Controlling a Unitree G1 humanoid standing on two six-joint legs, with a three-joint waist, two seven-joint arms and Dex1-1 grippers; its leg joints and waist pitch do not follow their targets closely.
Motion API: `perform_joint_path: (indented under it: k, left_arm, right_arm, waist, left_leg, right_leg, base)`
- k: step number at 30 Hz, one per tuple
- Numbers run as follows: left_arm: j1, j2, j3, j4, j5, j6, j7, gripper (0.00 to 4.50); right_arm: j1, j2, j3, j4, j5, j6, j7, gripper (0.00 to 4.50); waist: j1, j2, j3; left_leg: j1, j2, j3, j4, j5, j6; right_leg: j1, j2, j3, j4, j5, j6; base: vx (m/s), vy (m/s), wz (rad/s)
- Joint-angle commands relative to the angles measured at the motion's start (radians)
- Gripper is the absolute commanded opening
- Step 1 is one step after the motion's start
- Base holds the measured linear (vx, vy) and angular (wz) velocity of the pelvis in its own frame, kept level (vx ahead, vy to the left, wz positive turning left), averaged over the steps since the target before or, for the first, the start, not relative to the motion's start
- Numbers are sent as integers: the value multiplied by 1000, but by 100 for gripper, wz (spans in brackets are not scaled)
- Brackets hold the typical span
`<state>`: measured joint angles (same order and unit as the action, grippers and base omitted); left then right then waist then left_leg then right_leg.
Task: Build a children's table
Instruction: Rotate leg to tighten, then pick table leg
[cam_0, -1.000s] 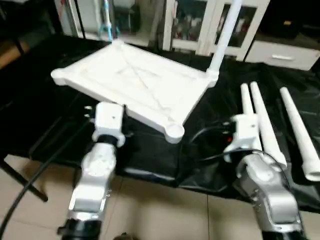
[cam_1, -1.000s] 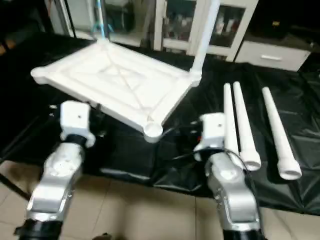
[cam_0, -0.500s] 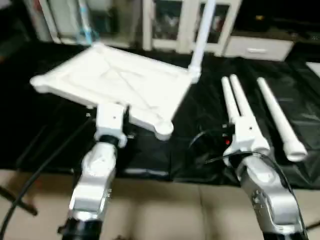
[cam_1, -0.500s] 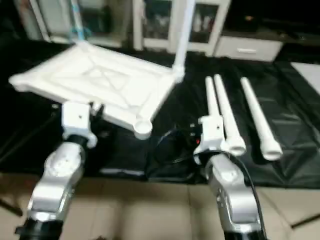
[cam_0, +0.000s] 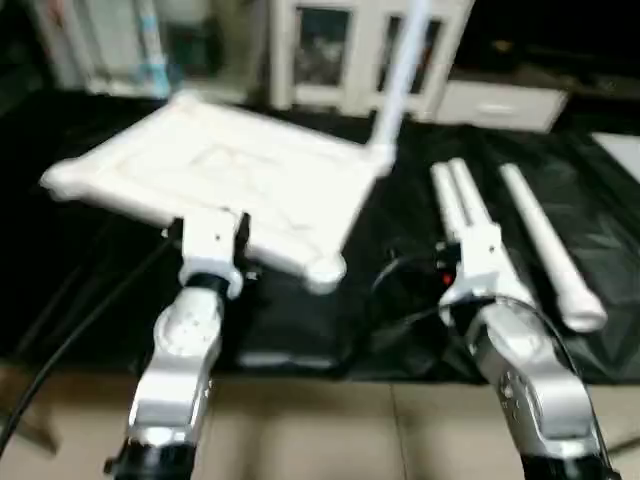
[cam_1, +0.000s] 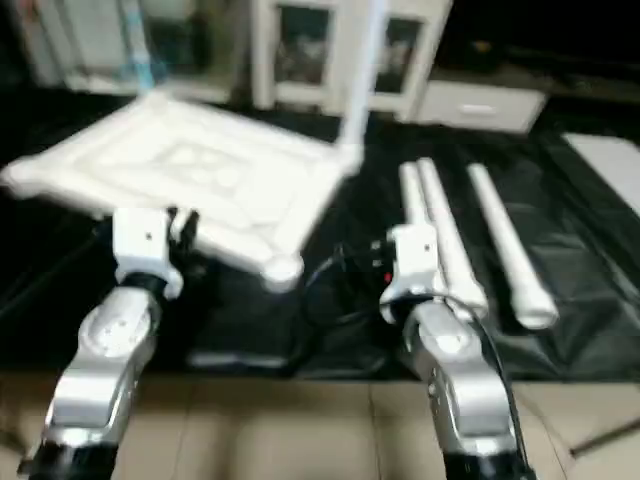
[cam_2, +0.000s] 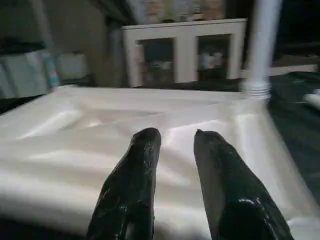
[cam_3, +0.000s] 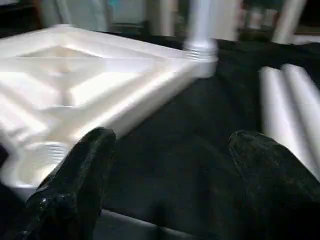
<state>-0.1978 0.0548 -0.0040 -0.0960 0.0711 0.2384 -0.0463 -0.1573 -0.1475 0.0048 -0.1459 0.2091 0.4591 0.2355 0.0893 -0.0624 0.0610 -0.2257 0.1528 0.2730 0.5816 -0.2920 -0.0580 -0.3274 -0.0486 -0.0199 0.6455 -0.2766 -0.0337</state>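
Note:
The children's table top (cam_0: 230, 170) lies underside up on the black work table, its near corner socket (cam_0: 325, 268) empty. One white leg (cam_0: 398, 70) stands upright in the far right corner. Two legs (cam_0: 458, 200) lie side by side to its right, and a third leg (cam_0: 540, 240) lies further right. My left gripper (cam_2: 172, 145) hovers at the top's near edge, its fingers (cam_2: 142, 155) a small gap apart and holding nothing. My right gripper (cam_3: 170, 150) is wide open over the black cover between the top and the lying legs.
The black-covered work table (cam_0: 300, 320) ends just ahead of my forearms, with beige floor tiles below. White glass-door cabinets (cam_0: 330, 50) stand behind it. A black cable (cam_0: 70, 340) runs down at the left, and wires loop by my right wrist (cam_0: 410, 275).
The whole picture has shifted as the camera moved. The table parts have shifted left relative to both grippers.

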Motion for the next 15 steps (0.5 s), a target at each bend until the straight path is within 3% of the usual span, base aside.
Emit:
perform_joint_path:
  k: [1,2,3,4,5,6,7,8,9,10,11,12,13,14,15]
  left_arm:
    - [-9,-11,-26,-10,-9,6,-4,144]
    - [-9,-12,-26,-10,-9,6,-4,144]
    - [-9,-12,-27,-9,-9,6,-5,144]
    - [-9,-12,-28,-9,-9,5,-6,144]
    - [-10,-12,-28,-8,-9,5,-7,144]
    - [-11,-12,-28,-7,-10,5,-7,144]
    - [-13,-12,-29,-5,-10,4,-9,144]
    - [-14,-12,-29,-4,-9,4,-10,144]
    - [-15,-12,-30,-5,-9,4,-11,144]
    - [-16,-13,-29,-5,-9,5,-11,144]
    - [-17,-13,-30,-4,-8,5,-10,144]
    - [-18,-13,-29,-2,-8,4,-7,144]
    - [-18,-15,-27,-3,-8,4,-2,144]
    - [-17,-15,-27,-3,-3,11,7,144]
    - [-17,-6,-31,4,-1,13,3,144]
  right_arm:
    - [-1,-11,-19,3,-2,5,-7,394]
    - [-1,-11,-19,3,-4,3,-9,394]
    - [-1,-12,-20,3,-4,2,-10,394]
    - [0,-12,-22,3,-3,2,-9,394]
    - [-1,-12,-23,3,-1,4,-9,394]
    - [-1,-11,-24,2,-1,6,-9,394]
    - [-1,-11,-25,3,-2,5,-9,394]
    - [0,-11,-25,3,-2,5,-8,394]
    - [2,-12,-25,1,-2,6,-7,394]
    - [3,-14,-24,0,-3,7,-5,394]
    - [3,-16,-23,-1,-2,7,-4,394]
    - [2,-20,-20,1,-5,10,-3,394]
    - [2,-26,-16,2,-10,14,-1,394]
    - [0,-39,-9,5,-25,23,-1,394]
    - [-13,-75,5,19,-65,87,-15,394]
  waist:
    - [55,-25,-70]
    - [52,-17,-76]
    - [55,-2,-78]
    - [38,0,-71]
    - [34,34,-76]
    - [20,88,-72]
    - [-9,105,-53]
    - [-30,91,-87]
    - [-29,87,-84]
    - [-30,77,-78]
    - [-37,63,-87]
    - [-37,50,-77]
    - [-31,38,-69]
    - [-18,-13,-66]
    - [21,-34,-63]
  left_leg:
    - [-140,-12,-93,86,-183,44]
    - [-205,-3,-149,140,-14,95]
    - [-221,0,-165,145,28,89]
    - [-245,8,-181,122,114,79]
    - [-210,11,-175,25,241,113]
    - [-122,50,-189,-49,231,151]
    - [-99,107,-245,-73,28,182]
    - [-4,178,-321,-78,-130,293]
    - [-2,177,-325,-69,-144,335]
    - [-12,162,-308,-59,-95,401]
    - [2,147,-299,-50,2,473]
    - [-32,124,-269,-65,67,511]
    - [-56,102,-242,-60,73,491]
    - [-119,15,-166,-12,-13,371]
    - [-178,-35,-160,72,-18,241]
  right_leg:
    - [174,-208,178,-149,-180,-264]
    - [183,-215,176,-137,-49,-273]
    - [177,-205,161,-129,27,-288]
    - [164,-161,103,-119,145,-300]
    - [128,-70,23,-121,94,-248]
    - [85,-17,-41,-123,-43,-137]
    - [34,17,-69,-42,-125,-98]
    - [-35,2,-56,63,-175,-38]
    - [-54,-7,-44,80,-153,-7]
    - [-82,-16,-37,98,-102,55]
    - [-113,-24,-30,101,-46,101]
    - [-109,-31,-21,88,9,116]
    - [-100,-40,-7,45,64,94]
    - [-50,-79,51,-73,152,77]
    - [35,-184,130,-135,-62,84]
  base:
    - [198,-19,-44]
    - [170,-6,-14]
    - [170,-6,-14]
    - [143,9,-4]
    - [161,36,5]
    - [161,36,5]
    - [180,85,-5]
    - [172,66,-9]
    - [172,66,-9]
    - [146,31,5]
    - [106,1,-2]
    - [106,1,-2]
    - [73,-60,-2]
    - [69,-104,5]
    - [69,-104,5]
